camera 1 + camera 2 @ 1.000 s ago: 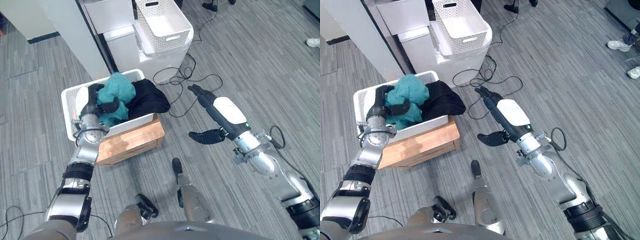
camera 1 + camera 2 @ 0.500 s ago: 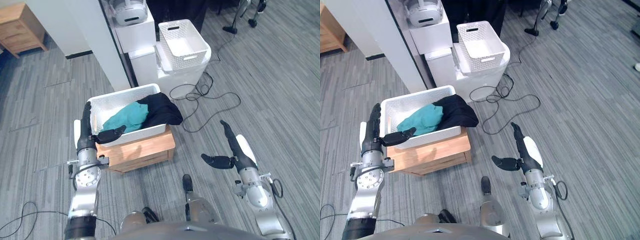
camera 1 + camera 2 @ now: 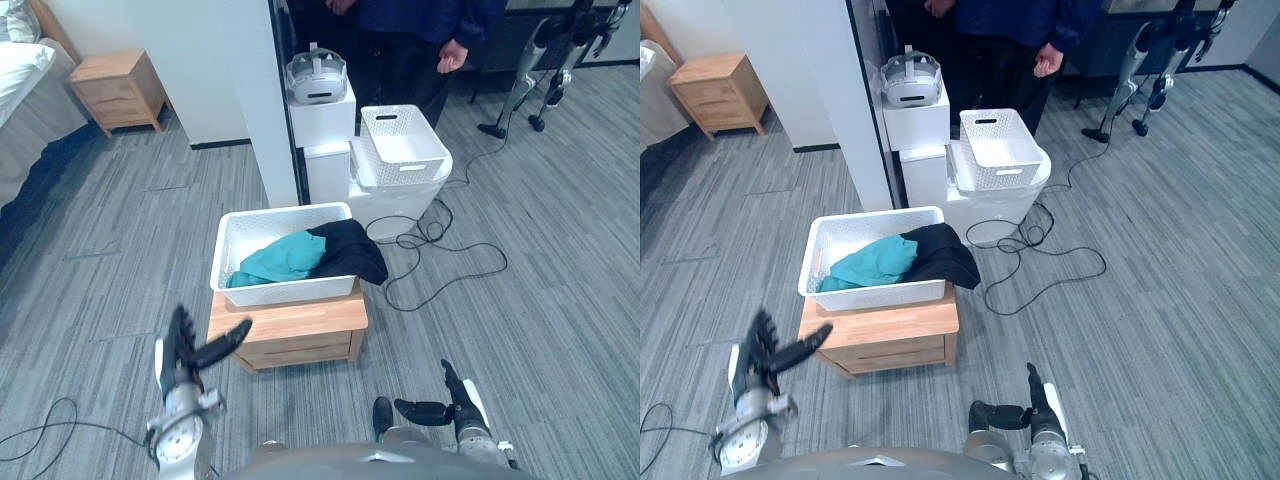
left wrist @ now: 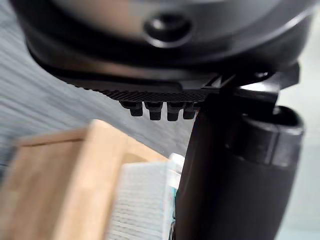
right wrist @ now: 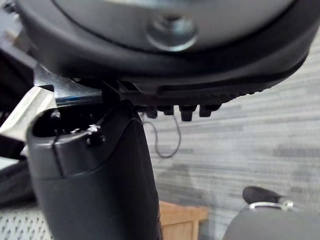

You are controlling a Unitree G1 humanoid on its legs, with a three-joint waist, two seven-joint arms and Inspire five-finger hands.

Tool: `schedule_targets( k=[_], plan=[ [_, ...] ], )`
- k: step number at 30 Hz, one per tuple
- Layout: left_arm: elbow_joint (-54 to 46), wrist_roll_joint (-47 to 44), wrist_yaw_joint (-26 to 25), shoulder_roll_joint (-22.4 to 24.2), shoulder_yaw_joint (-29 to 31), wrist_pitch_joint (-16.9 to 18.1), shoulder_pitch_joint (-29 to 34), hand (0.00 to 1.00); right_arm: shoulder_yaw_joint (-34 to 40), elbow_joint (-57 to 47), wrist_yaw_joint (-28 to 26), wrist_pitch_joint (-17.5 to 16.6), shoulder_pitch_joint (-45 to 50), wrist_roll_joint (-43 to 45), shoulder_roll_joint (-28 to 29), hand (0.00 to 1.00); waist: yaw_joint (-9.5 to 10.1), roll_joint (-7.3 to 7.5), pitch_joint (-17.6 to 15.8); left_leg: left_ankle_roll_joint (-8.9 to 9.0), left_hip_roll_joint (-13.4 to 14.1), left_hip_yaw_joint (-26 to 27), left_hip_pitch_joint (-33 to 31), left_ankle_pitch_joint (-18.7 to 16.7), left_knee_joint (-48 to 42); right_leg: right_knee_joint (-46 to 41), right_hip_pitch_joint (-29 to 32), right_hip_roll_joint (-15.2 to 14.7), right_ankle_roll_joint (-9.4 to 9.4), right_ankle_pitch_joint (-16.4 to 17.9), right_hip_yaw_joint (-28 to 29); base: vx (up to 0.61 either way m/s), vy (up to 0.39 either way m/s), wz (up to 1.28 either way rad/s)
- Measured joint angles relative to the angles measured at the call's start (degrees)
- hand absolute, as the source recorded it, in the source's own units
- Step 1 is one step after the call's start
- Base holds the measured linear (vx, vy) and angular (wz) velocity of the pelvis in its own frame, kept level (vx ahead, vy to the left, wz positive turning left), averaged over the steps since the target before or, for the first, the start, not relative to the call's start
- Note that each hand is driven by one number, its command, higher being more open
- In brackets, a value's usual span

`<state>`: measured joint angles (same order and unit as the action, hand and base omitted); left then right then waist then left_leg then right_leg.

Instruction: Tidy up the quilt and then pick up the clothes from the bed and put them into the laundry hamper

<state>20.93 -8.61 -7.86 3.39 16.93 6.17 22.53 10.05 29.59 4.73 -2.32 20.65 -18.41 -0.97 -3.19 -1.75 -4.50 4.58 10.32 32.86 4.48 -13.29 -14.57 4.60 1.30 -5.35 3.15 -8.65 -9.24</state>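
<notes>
On grey striped carpet, the white perforated plastic hamper on a low wooden cabinet holds a teal garment and a black garment. The left hand and right hand are empty, fingers straight. Best to keep both clear of the rim.

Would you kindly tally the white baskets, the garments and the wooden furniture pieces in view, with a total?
White baskets: 2, the hamper and the basket behind it.
Garments: 2, the teal garment and the black garment, both in the hamper.
Wooden furniture: 2, the stand under the hamper and the nightstand.
Total: 6.
</notes>
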Motion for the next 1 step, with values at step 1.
schedule_targets(
  k=[1],
  plan=[
    [7.2,0.0,-0.2,0.6,2.5,-1.0,-0.1,1.00,0.7,0.8,1.3,0.4,0.0,3.7,1.3,1.00,0.03,0.66,0.8,0.52,0.1,0.9,1.2,0.1,1.2,0.0,-0.5,0.1,-0.27,0.4,-0.3,0.02,-0.008,-0.07]
  ],
)
